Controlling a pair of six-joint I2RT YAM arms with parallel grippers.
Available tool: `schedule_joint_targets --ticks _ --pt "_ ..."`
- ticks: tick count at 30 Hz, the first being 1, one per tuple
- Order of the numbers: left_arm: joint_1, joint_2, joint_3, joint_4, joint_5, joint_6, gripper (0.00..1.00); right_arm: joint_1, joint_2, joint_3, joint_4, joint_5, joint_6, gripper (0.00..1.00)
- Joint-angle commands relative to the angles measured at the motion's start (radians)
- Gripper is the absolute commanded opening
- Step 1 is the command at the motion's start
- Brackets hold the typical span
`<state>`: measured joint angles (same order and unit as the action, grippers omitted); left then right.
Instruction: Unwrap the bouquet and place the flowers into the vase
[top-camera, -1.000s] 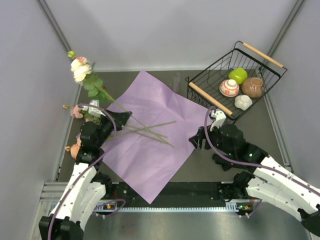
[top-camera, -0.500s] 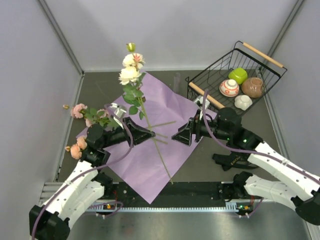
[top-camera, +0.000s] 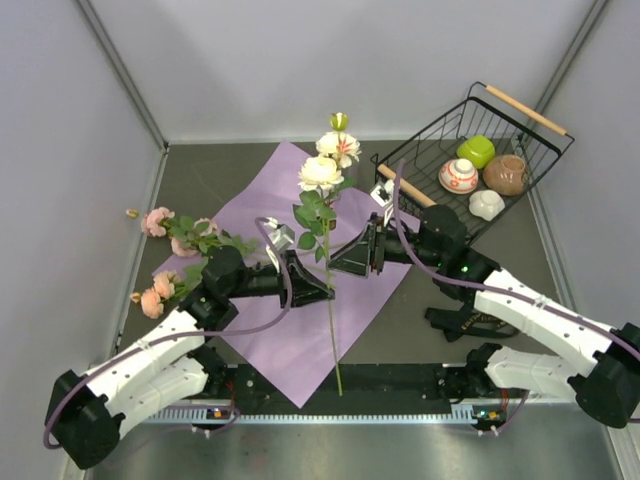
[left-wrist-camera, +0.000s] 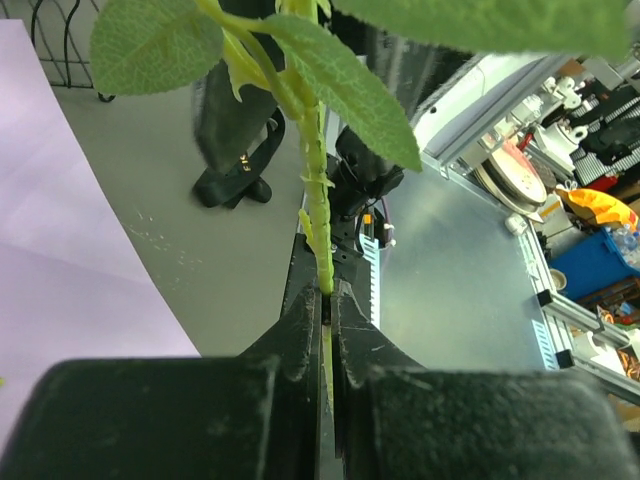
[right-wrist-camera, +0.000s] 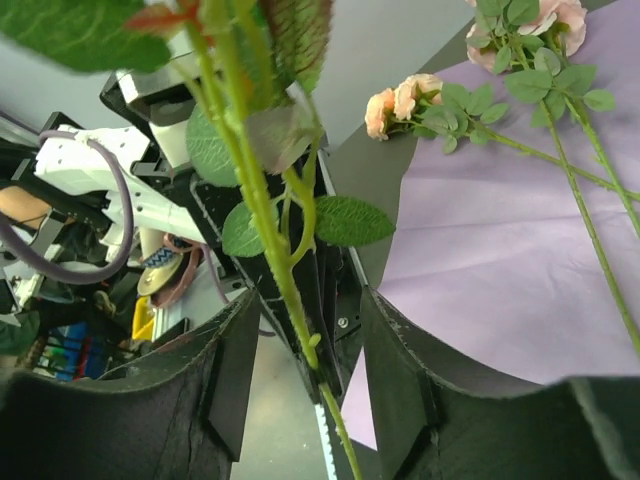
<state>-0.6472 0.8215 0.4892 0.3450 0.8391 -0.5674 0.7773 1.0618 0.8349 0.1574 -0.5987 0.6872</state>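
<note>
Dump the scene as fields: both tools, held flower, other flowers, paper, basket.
left tool: shut on cream rose stem, below the leaves
right tool: open, jaws either side of that stem, not gripping
other roses: pink and peach, lying by the paper's left edge
paper: lilac sheet, spread flat
wire basket: far right, four small items inside

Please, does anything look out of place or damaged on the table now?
Nothing looks damaged or spilled. The small bud at the table's left edge is part of the pink roses. The paper sheet lies askew, its near corner over the near edge.
</note>
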Motion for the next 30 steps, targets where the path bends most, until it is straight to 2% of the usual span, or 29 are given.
schedule_joint_targets --ticks 1,4,9,10,12,14,15,16,17,20,21,23,25,28,30 --pt "-0.040 0.007 0.058 0.038 -0.031 0.054 0.00 0.010 0.010 0.049 0.096 -0.049 0.026 0.37" --pt "-0.054 0.025 0.066 0.038 -0.035 0.057 0.00 0.010 0.015 0.049 0.106 -0.053 0.029 0.27" --pt "-0.058 0.041 0.083 0.019 -0.047 0.072 0.00 0.010 0.027 0.052 0.139 -0.084 0.040 0.27" --pt "-0.058 0.041 0.087 0.006 -0.052 0.084 0.00 0.010 0.030 0.055 0.137 -0.084 0.038 0.21" --pt "-0.060 0.034 0.103 -0.009 -0.066 0.093 0.00 0.010 0.036 0.061 0.125 -0.082 0.034 0.02" --pt "-0.058 0.028 0.120 -0.058 -0.092 0.109 0.00 0.007 0.038 0.079 0.105 -0.050 0.012 0.00" --pt "-0.060 0.024 0.147 -0.090 -0.156 0.125 0.04 0.007 0.035 0.092 0.064 -0.032 -0.004 0.00" --pt "-0.058 0.018 0.163 -0.131 -0.194 0.132 0.20 0.008 0.027 0.110 0.030 0.026 -0.050 0.00" --pt "-0.058 -0.007 0.170 -0.176 -0.239 0.135 0.46 0.008 0.023 0.162 -0.011 0.065 -0.084 0.00" --pt "-0.057 -0.085 0.183 -0.222 -0.397 0.143 0.80 -0.012 0.024 0.297 -0.157 0.245 -0.208 0.00" --pt "-0.057 -0.109 0.186 -0.254 -0.478 0.159 0.82 -0.021 0.026 0.329 -0.207 0.290 -0.233 0.00" --pt "-0.058 -0.181 0.196 -0.302 -0.552 0.175 0.84 -0.039 0.036 0.413 -0.257 0.431 -0.299 0.00" --pt "-0.057 -0.226 0.215 -0.388 -0.673 0.202 0.85 -0.065 0.049 0.461 -0.262 0.563 -0.363 0.00" --pt "-0.058 -0.295 0.232 -0.481 -0.812 0.227 0.86 -0.110 0.095 0.575 -0.256 0.681 -0.441 0.00" --pt "-0.057 -0.306 0.250 -0.544 -0.828 0.236 0.85 -0.127 0.136 0.657 -0.227 0.747 -0.506 0.00"
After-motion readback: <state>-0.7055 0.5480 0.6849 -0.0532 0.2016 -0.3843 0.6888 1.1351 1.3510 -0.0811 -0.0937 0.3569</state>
